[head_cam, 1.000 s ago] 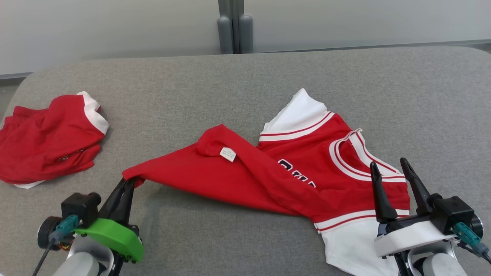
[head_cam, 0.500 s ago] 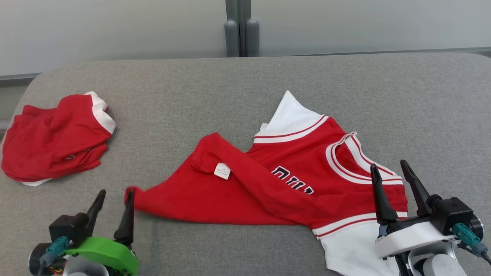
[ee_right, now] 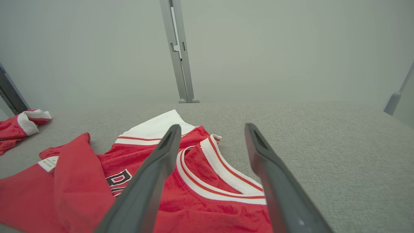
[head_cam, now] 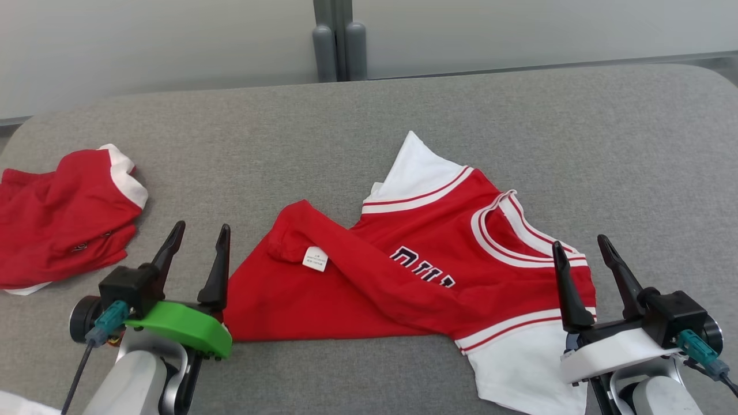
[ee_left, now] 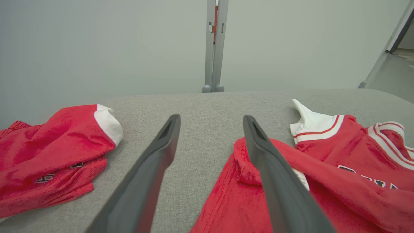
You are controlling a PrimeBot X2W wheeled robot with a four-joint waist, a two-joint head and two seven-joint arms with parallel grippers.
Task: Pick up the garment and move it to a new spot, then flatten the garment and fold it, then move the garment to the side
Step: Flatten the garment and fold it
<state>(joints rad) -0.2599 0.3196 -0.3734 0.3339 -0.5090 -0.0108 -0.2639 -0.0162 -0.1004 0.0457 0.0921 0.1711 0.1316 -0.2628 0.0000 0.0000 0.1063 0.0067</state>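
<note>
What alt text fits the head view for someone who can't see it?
A red-and-white jersey lies rumpled on the grey table, partly folded over itself. The left pincer is open beside its left edge, the right pincer open near its collar; another red garment lies far left.

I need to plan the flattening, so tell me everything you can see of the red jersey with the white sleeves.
The red jersey is soft-looking knit with white sleeves, red-and-white striped trim at neckline and sleeve seams, and dark chest lettering, partly covered. It lies rumpled on the grey padded surface, its lower part folded diagonally over the front, baring a white label. The left gripper by its hem and the right gripper near its collar are open, neither gripping it.
</note>
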